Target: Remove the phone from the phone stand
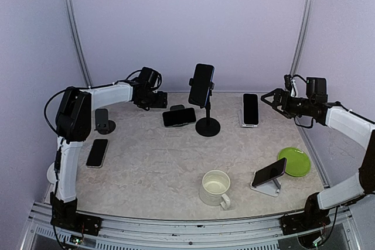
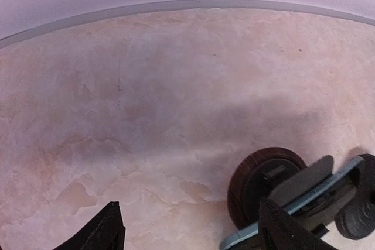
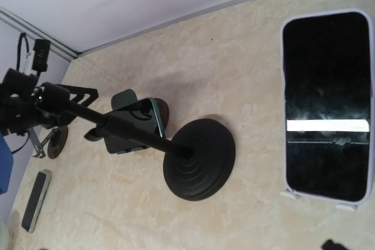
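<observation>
The left gripper [image 1: 162, 100] hangs open left of centre, beside a phone [image 1: 179, 116] on a low stand [image 2: 253, 181]. The right gripper [image 1: 269, 99], also open, hovers near a white-cased phone [image 1: 250, 109].

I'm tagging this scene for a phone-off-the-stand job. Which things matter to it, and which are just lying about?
Job: left claw; right claw; phone on tall stand; phone on low stand; white-cased phone on its stand; phone on wedge stand. Which phone is meant is unclear.
Lying about: mug; green plate; flat phone; empty stand.
</observation>
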Motion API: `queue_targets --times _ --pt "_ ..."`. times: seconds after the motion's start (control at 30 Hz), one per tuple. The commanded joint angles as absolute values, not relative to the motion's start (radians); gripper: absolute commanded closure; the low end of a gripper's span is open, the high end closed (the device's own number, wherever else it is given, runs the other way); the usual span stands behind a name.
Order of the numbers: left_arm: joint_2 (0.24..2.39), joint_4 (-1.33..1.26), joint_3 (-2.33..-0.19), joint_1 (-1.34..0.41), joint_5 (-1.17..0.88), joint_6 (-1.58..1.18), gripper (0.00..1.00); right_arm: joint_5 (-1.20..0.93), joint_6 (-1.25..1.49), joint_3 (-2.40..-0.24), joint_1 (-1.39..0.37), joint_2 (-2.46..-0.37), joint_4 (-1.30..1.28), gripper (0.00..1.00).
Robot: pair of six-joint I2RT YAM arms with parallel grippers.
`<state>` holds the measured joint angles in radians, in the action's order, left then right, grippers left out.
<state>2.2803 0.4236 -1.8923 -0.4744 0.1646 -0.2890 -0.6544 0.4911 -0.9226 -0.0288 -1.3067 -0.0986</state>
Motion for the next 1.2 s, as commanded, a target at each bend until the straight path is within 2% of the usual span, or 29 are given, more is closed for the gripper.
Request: queue_targets --times 0.0,0.17,0.33,0.87,1.17 --pt "2.165 0.284 -1.807 -0.436 -0.073 -0.281 0.22 -0.673 0.495 -0.908 -0.037 -1.281 -0.066 0.0" --pt "2.16 0.148 -1.755 -0.324 -0.562 -0.242 0.21 -0.673 0.491 -0.899 -0.037 -1.267 -0.077 0.0" --pt "2.293 0.232 -1.893 -0.284 -0.76 -0.182 0.22 -0.673 0.495 -0.894 -0.037 -1.257 -0.081 0.0" --pt "2.476 0.289 -2.014 -0.349 -0.834 -0.121 0.41 -0.657 0.495 -0.914 -0.037 -1.253 -0.116 0.0" --pt "2.504 0.246 -2.042 -0.342 -0.87 -0.157 0.59 -0.647 0.487 -0.922 -0.037 -1.243 -0.141 0.0"
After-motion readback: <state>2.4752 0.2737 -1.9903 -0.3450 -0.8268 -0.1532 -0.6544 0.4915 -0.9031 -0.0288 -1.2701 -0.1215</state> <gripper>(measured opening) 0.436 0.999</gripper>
